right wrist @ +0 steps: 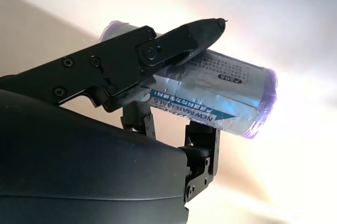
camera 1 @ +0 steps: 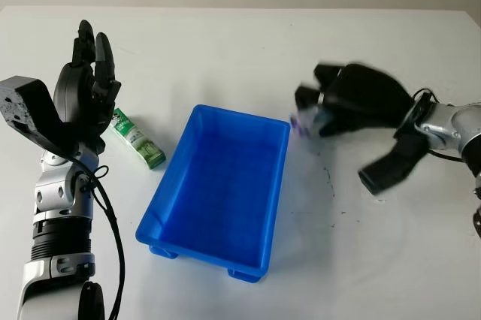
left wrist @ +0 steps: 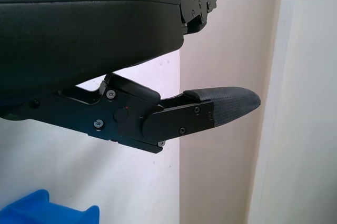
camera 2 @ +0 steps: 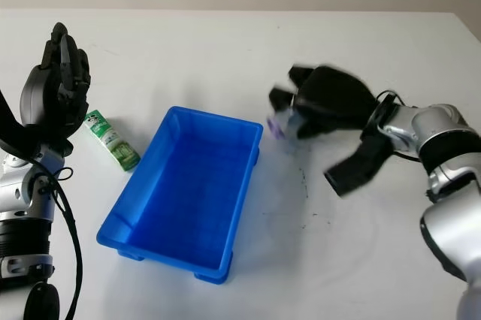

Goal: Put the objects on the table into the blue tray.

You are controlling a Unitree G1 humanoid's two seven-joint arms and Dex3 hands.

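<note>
**Right robot hand clamped on silver packet beside tray**

The right robot hand (camera 1: pixel 319 106) was held above the bench (camera 1: pixel 225 49), just off the blue tray (camera 1: pixel 218 192)'s far right corner, fingers (right wrist: pixel 174 45) clamped around a silver, purple-ended packet (right wrist: pixel 210 95), apparently cylindrical. The left robot hand (camera 1: pixel 89 83) stood upright, open, beside a green tube (camera 1: pixel 137 138).

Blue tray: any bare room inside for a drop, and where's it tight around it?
The blue tray holds nothing; its whole floor is free. Bare table lies beyond its far rim and right of it, below the right hand, shut on a silver tube. Tightest on the left: green tube beside the raised, open left hand.
</note>
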